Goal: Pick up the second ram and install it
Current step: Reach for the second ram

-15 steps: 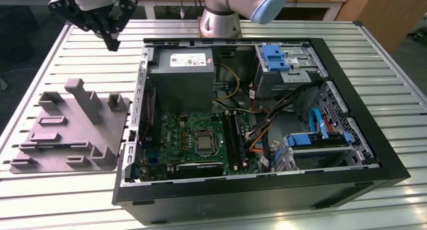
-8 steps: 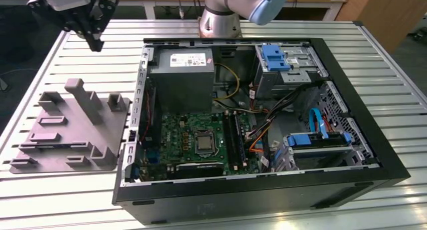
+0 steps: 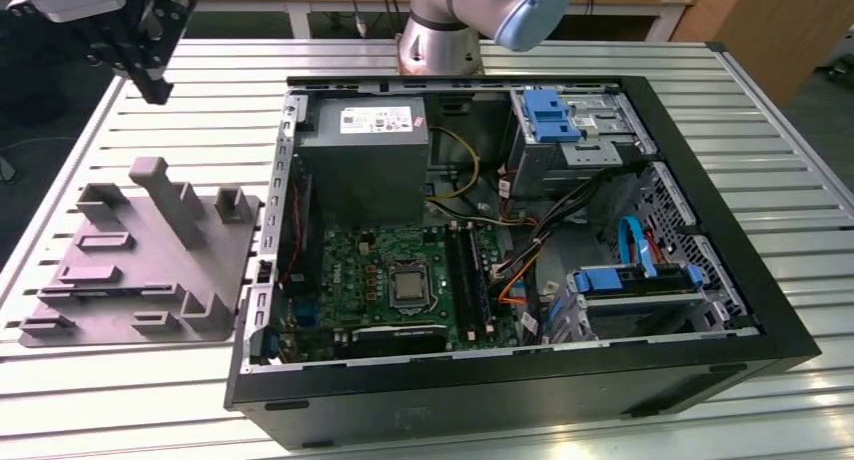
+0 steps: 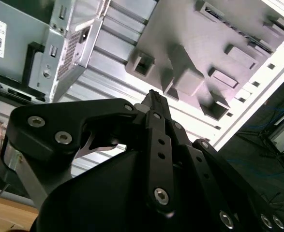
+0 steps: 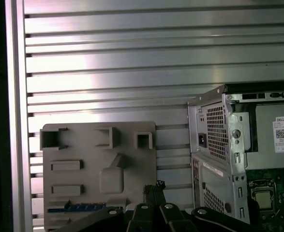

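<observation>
One slatted metal tabletop [image 3: 761, 110] carries an open computer case [image 3: 534, 400] lying on its side. Just beside the case, on the exterior view's left, sits a grey fixture plate [image 3: 120, 215], with a thin strip of bare slats between them. A robot arm [image 3: 467, 20] rises from behind the case's far wall.

Inside the case, a grey power supply [image 3: 360, 170] fills the far left corner. Nearer the camera lies the green motherboard [image 3: 354, 280] with its square processor socket [image 3: 407, 280]. Long black slot rails [image 3: 465, 270] run beside the socket, and loose cables [image 3: 527, 250] crowd the space just past them. Upright posts [image 3: 180, 215] stand on the fixture plate.

The gripper [image 3: 158, 88] hangs high over the fixture plate's far end, well apart from the case. Its fingertips are pressed together with nothing between them, as both wrist views also show. Bare slats lie open beyond the plate's far edge.

In the first wrist view, a narrow dark-blue strip [image 5: 76, 207] lies flat in a fixture plate recess. It appears to be the second ram, far below the gripper's tips.
</observation>
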Robot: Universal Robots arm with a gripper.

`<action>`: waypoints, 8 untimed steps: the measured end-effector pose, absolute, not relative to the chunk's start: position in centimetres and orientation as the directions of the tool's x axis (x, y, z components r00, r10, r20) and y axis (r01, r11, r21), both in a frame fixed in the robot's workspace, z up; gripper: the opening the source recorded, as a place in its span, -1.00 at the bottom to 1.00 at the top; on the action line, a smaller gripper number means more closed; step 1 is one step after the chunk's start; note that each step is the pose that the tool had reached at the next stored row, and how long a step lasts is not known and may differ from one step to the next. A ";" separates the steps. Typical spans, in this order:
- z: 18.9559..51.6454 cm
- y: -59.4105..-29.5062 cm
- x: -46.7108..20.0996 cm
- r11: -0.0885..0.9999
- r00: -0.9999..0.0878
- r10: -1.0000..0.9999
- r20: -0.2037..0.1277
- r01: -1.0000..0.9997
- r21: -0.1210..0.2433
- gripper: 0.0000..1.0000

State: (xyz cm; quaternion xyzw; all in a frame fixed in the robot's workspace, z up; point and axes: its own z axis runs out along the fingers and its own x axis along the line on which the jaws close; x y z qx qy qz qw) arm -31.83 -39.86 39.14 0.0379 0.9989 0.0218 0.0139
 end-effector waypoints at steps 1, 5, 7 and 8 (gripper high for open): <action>39.1 -39.9 -32.2 0.996 -0.997 0.076 -0.026 0.075 0.044 -0.80; 39.1 -39.9 -33.6 0.996 -0.997 0.076 -0.026 0.075 0.044 -0.80; 39.1 -39.9 -34.3 0.996 -0.997 0.076 -0.026 0.075 0.044 -0.80; 39.1 -39.9 -34.6 0.996 -0.997 0.076 -0.026 0.075 0.044 -0.80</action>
